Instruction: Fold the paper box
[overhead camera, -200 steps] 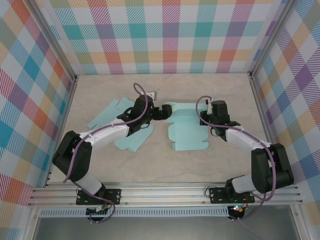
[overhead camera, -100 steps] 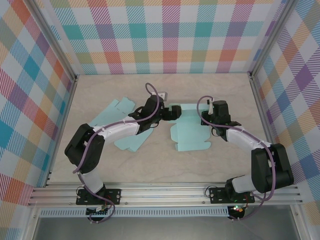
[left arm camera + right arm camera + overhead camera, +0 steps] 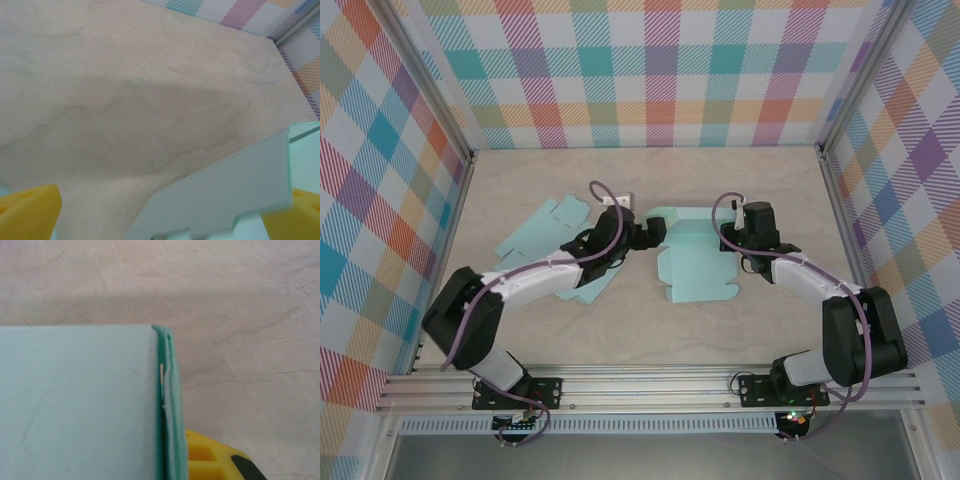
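I am looking at the paper box (image 3: 698,265), a pale teal flat cutout that is lying at the middle of the marbled table (image 3: 720,175). Its near edge is jagged with tabs, and its right edge is doubled over into a thin fold. Bare table top is lying open on the far side of it and toward the near rail.

The right gripper (image 3: 731,238) is pinching that folded right edge, jaws closed down on the card. In the right wrist view a yellow fingertip (image 3: 212,460) is pressing against the fold.

The left gripper (image 3: 657,231) is hovering at the box's far left corner with its jaws spread as wide as they go and holding nothing. In the left wrist view a raised teal flap (image 3: 225,195) is standing between the two yellow fingertips (image 3: 27,212), close to the right-hand one.

Both arms are reaching forward and bending inward toward each other. The left arm is crossing over two spare teal blanks (image 3: 535,225) that are lying flat on the left. The plaid walls (image 3: 660,70) are enclosing the table on three sides.
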Robot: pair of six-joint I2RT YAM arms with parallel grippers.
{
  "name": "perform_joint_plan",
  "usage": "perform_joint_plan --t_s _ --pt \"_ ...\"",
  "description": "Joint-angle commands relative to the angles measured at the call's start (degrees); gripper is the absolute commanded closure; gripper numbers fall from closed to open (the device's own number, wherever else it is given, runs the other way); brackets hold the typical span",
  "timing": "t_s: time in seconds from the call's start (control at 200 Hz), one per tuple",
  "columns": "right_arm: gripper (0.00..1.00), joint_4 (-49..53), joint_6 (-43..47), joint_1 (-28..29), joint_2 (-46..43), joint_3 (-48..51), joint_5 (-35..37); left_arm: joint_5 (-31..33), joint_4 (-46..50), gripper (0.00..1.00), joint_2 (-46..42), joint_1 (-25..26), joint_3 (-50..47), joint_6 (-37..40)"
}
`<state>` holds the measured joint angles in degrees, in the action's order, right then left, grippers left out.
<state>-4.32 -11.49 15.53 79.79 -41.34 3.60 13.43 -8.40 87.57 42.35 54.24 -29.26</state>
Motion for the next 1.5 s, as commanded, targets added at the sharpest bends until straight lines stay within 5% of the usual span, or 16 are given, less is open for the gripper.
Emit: perform_joint_plan --t_s 0.0,0.21,0.4,0.61,0.85,1.095,1.495 --pt "1.00 -2.4 -0.3 0.3 -0.6 0.6 -0.9 3.6 2.4 0.01 -6.3 0.5 -5.6 -4.5" --pt "1.00 -2.5 -0.4 0.3 -0.5 0.6 -0.8 -4.3 -3.9 0.12 -10.1 1.0 -15.3 -13.7" --pt "1.00 -2.5 -0.5 0.3 -0.3 0.5 -1.3 -8.2 -8.0 0.15 -5.3 3.2 -13.7 -12.7" --pt "1.00 -2.5 -0.6 0.3 -0.5 0.7 -1.3 -10.7 -14.1 0.30 1.5 4.4 -9.3 -12.0" --pt "1.00 -2.5 -0.5 0.4 -0.5 0.7 -1.3 -9.3 -15.8 0.39 8.1 4.3 -4.3 -11.4" --pt "1.00 -2.5 -0.6 0.3 -0.4 0.7 -1.6 -10.8 -17.8 0.61 9.8 4.7 -2.0 -10.3" --pt "1.00 -2.5 -0.7 0.3 -0.1 0.5 -2.0 -6.5 -19.8 0.62 9.1 7.7 -1.7 -5.6"
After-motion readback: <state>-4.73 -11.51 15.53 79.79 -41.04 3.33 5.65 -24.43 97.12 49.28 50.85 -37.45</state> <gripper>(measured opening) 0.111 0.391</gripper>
